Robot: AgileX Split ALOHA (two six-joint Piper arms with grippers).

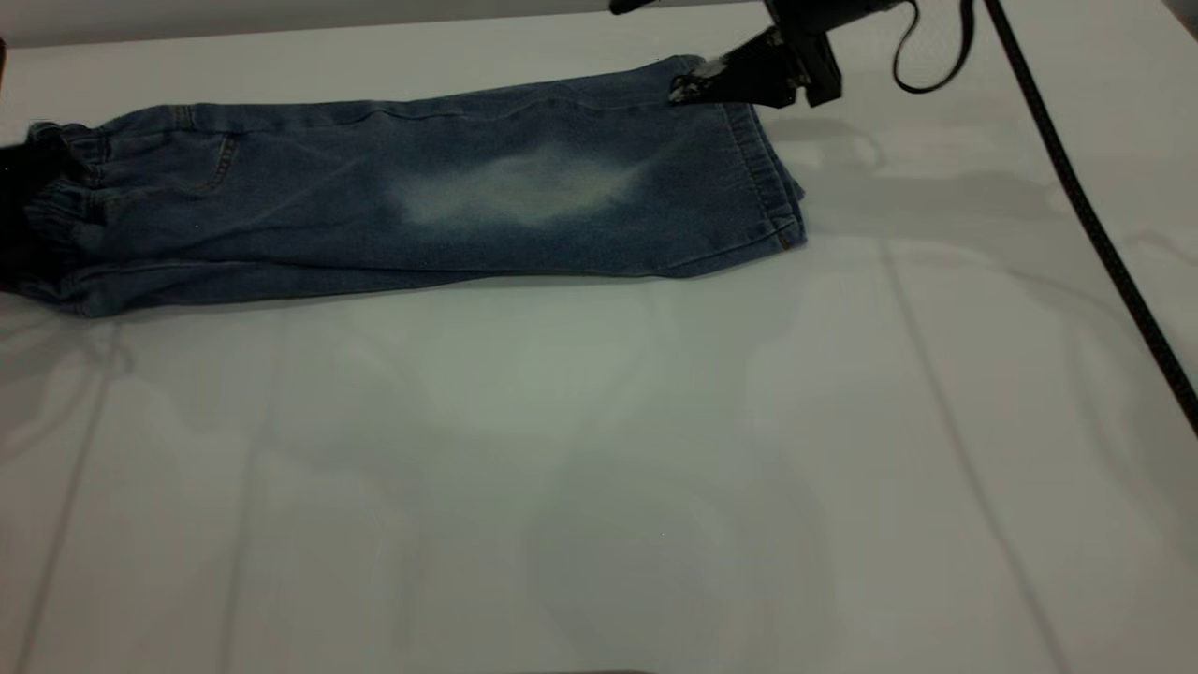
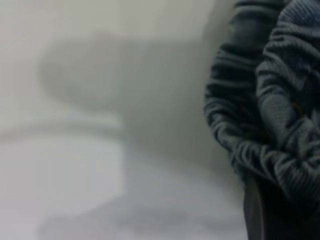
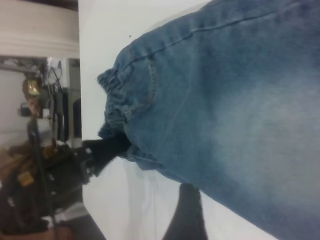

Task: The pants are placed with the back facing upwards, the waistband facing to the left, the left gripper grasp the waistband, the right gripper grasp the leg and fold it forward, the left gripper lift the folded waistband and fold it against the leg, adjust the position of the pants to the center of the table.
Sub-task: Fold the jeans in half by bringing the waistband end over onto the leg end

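Pants (image 1: 421, 201): folded lengthwise, along the desk's (image 1: 599, 468) far edge.
My left hand (image 3: 107, 150): apparently clenched on the waistband (image 1: 56, 187), left edge.
My right hand (image 1: 688, 89): open and empty, near the leg's (image 1: 749, 178) hem corner.

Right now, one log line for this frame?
pants: folded lengthwise, flat on table | left claw: shut on waistband | right claw: at leg hem, open

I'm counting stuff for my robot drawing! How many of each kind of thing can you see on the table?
Pants: 1
Black end effectors: 2, the right end effector at the leg hem, the left end effector at the waistband
Black cable: 1
Total: 4
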